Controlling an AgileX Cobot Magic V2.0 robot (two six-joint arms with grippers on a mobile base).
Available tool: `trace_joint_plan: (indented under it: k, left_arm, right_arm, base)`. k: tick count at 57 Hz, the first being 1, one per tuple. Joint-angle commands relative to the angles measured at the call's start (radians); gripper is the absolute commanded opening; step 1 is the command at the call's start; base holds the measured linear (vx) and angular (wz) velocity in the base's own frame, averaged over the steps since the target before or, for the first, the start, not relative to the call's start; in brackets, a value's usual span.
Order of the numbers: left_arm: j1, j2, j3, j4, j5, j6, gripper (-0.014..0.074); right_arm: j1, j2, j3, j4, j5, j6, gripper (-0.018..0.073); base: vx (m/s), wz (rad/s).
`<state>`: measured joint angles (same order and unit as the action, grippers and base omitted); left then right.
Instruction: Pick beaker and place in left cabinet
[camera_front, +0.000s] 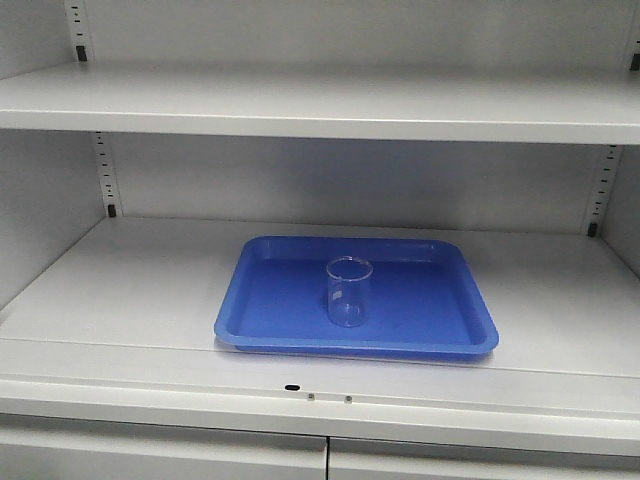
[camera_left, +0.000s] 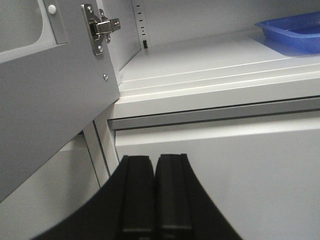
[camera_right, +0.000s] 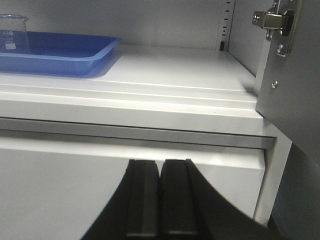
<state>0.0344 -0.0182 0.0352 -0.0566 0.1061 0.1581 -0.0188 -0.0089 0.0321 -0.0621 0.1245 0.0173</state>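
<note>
The clear glass beaker (camera_front: 349, 291) stands upright in a blue tray (camera_front: 270, 300) on the lower shelf of the light grey cabinet (camera_front: 120, 290). Its rim also shows at the far left of the right wrist view (camera_right: 11, 30), inside the tray (camera_right: 75, 52). A corner of the tray shows in the left wrist view (camera_left: 295, 30). My left gripper (camera_left: 155, 159) is shut and empty, low in front of the cabinet's lower front panel. My right gripper (camera_right: 160, 162) is shut and empty, also below the shelf edge. Neither gripper shows in the front view.
An upper shelf (camera_front: 320, 105) spans the cabinet above the tray. An open door with a metal hinge (camera_left: 100, 27) stands at the left, and another open door with a hinge (camera_right: 277, 22) at the right. Closed lower doors (camera_front: 327, 458) sit beneath the shelf.
</note>
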Motion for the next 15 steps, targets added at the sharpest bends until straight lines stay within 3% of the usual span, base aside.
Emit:
trace_joint_plan:
  k: [1, 15]
  left_arm:
    - [0.000, -0.010, -0.018, -0.005, -0.088, -0.002, -0.0006]
    - [0.000, -0.010, -0.018, -0.005, -0.088, -0.002, -0.0006]
  right_arm:
    - [-0.004, -0.015, 0.003, -0.002, -0.091, 0.000, -0.0005]
    - [-0.004, -0.015, 0.003, -0.002, -0.091, 0.000, -0.0005]
  base:
    - [0.00, 0.00]
    - [0.00, 0.00]
